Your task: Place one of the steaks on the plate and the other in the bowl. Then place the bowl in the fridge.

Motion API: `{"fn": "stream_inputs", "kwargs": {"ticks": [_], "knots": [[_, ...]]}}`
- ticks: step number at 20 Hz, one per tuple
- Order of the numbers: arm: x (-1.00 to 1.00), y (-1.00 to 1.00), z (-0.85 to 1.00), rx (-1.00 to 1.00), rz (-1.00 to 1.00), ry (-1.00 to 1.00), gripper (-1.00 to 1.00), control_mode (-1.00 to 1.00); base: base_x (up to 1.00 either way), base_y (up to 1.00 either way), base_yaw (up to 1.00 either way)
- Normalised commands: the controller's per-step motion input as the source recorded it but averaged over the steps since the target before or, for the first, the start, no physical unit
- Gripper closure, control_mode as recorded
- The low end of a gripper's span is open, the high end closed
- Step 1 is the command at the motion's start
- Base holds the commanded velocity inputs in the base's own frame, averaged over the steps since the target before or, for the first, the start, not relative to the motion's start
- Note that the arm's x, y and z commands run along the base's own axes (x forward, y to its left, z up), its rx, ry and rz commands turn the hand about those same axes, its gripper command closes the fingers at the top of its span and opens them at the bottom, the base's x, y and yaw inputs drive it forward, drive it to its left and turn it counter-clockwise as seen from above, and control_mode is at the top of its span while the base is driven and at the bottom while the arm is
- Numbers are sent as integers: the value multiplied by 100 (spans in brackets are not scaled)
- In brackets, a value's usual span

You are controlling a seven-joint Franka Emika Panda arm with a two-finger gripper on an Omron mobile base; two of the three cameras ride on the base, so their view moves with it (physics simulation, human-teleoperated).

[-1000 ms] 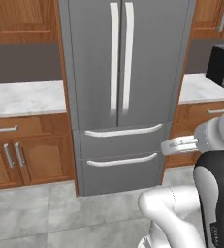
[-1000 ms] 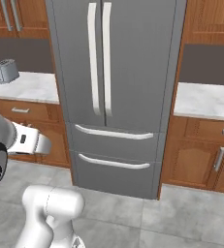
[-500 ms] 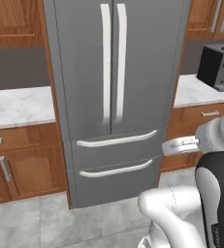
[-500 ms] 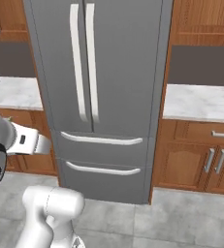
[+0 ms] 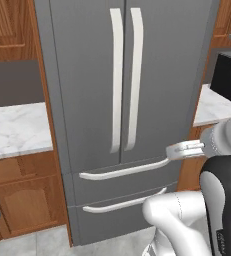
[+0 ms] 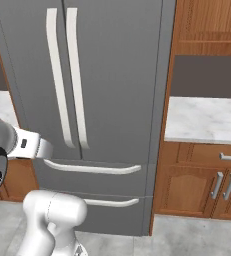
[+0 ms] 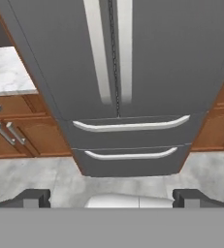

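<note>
Wood cabinets and marble-topped counters line the kitchen wall, with grey tile flooring (image 7: 31, 174) below. Set between the cabinet runs stands the fridge (image 5: 92, 75), tall and grey, both of its French doors closed. Its two long pale vertical handles (image 5: 124, 80) run side by side along the centre seam, and two drawers sit below them, each shut and each carrying a curved horizontal handle (image 7: 130, 126). No brand name, label or other writing can be read anywhere on the fridge face.

To the fridge's left, seen from the left base camera, a white marble desk (image 5: 14, 130) tops brown cabinet doors (image 5: 24, 210), with a dark grey backsplash behind it. To the fridge's right another marble desk (image 6: 204, 120) rests over cabinets with pale metal pulls (image 6: 222, 185). A dark boxy appliance (image 5: 229, 75) stands on the desk at the right edge of the left base view; no lettering on it is legible.

From the hand camera, the jaws (image 7: 111, 198) face the fridge's lower half, their two dark tips set wide apart with nothing between them. They hang above the floor, well apart from the fridge.
</note>
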Motion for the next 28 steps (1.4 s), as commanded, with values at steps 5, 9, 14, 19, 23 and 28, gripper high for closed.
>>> {"fn": "stream_inputs", "kwargs": {"ticks": [5,9,14,19,23,28], "knots": [[9,0,0,0,0,0,-100,-100,18,0,-2],[3,-8,0,0,0,-3,-100,-100,0,0,0],[5,-3,9,0,0,-16,-100,-100,0,0,0],[58,0,18,0,0,-17,-100,-100,0,0,0],[90,0,6,0,0,-4,-100,-100,0,0,0],[100,0,1,0,0,0,-100,-100,0,0,0]]}}
